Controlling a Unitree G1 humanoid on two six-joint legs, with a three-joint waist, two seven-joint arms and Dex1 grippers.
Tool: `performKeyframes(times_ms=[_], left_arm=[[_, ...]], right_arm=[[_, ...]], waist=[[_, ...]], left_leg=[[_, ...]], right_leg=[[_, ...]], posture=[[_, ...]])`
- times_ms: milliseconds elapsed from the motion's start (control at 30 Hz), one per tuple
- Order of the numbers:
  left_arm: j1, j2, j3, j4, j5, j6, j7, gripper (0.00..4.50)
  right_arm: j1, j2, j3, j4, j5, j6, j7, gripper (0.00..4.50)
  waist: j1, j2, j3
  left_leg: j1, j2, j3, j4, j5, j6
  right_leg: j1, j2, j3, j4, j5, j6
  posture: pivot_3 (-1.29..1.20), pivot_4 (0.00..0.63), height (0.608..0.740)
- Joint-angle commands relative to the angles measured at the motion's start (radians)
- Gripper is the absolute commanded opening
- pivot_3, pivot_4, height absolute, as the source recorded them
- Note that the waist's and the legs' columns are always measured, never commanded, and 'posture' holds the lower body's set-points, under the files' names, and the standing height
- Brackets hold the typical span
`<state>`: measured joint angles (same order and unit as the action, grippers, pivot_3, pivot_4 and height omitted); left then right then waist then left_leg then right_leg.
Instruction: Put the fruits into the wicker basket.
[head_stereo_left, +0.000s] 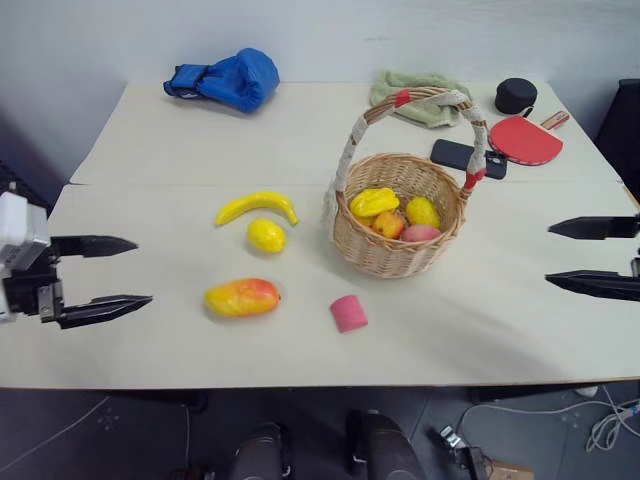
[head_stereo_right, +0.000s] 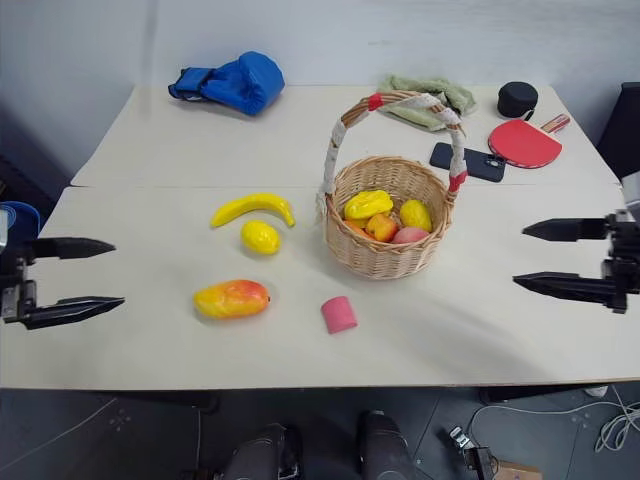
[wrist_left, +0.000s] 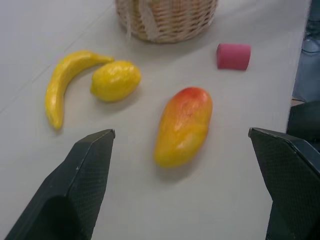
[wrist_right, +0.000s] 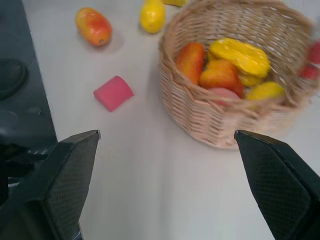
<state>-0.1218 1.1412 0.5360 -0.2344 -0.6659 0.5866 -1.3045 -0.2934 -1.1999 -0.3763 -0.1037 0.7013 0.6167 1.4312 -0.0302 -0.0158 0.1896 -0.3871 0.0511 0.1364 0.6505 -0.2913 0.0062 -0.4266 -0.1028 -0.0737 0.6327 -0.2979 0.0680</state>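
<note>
A curved yellow banana (head_stereo_left: 257, 206), a round lemon (head_stereo_left: 266, 235) and a yellow-orange mango (head_stereo_left: 242, 297) with a red blush lie on the table, left of the wicker basket (head_stereo_left: 398, 213). The basket stands upright with its banded handle arching over it and holds several fruits. My left gripper (head_stereo_left: 122, 272) hovers open at the table's left edge, pointing toward the mango (wrist_left: 183, 125), well short of it. At the right edge my right gripper (head_stereo_left: 565, 255) is open too, aimed at the basket (wrist_right: 235, 75) from a distance. Nothing sits between either pair of fingers.
A small pink cylinder block (head_stereo_left: 348, 313) lies in front of the basket. At the back are a blue boxing glove (head_stereo_left: 228, 79), a green cloth (head_stereo_left: 420, 95), a black phone (head_stereo_left: 466, 157), a red paddle (head_stereo_left: 525, 139) and a black round puck (head_stereo_left: 516, 95).
</note>
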Motion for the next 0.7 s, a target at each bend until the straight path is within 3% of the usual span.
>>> performKeyframes(times_ms=[33, 233, 400, 667, 700], left_arm=[[-0.092, 0.003, -0.119, -0.08, -0.077, 0.031, -0.022, 4.5], [-0.227, -0.008, -0.309, -0.111, -0.047, 0.008, -0.045, 4.5], [-0.274, -0.009, -0.384, -0.089, -0.006, -0.031, -0.08, 4.5], [-0.311, -0.027, -0.399, -0.109, -0.015, -0.008, -0.054, 4.5], [-0.311, -0.029, -0.397, -0.111, -0.015, -0.006, -0.049, 4.5]], right_arm=[[-0.068, 0.086, 0.129, -0.195, 0.078, 0.064, -0.075, 4.47], [-0.175, 0.284, 0.467, -0.271, -0.164, -0.09, -0.166, 4.47], [-0.253, 0.478, 0.735, -0.049, -0.481, -0.349, -0.232, 4.47], [-0.325, 0.627, 0.845, 0.231, -0.664, -0.545, -0.256, 4.47], [-0.325, 0.632, 0.84, 0.244, -0.663, -0.55, -0.253, 4.31]], waist=[[0.0, 0.0, 0.0], [0.001, 0.0, 0.0], [0.0, -0.002, -0.001], [0.001, -0.004, -0.001], [0.001, -0.005, -0.002]], left_leg=[[0.0, 0.0, 0.0, 0.0, 0.001, -0.001], [0.0, 0.0, 0.003, 0.003, 0.002, -0.002], [-0.001, -0.002, 0.008, 0.009, 0.0, 0.001], [-0.002, -0.001, 0.009, 0.015, -0.002, 0.004], [-0.002, 0.0, 0.008, 0.015, -0.002, 0.004]], right_leg=[[0.0, 0.0, 0.0, 0.001, 0.0, 0.0], [-0.002, 0.005, 0.003, 0.005, 0.0, 0.0], [-0.003, 0.009, -0.001, 0.006, 0.001, 0.001], [-0.004, 0.008, 0.0, 0.011, 0.0, 0.003], [-0.003, 0.008, 0.0, 0.011, 0.0, 0.003]], posture=[[0.0, 0.15, 0.74], [0.0, 0.15, 0.74], [0.0, 0.15, 0.74], [0.0, 0.15, 0.74], [0.0, 0.15, 0.74]])
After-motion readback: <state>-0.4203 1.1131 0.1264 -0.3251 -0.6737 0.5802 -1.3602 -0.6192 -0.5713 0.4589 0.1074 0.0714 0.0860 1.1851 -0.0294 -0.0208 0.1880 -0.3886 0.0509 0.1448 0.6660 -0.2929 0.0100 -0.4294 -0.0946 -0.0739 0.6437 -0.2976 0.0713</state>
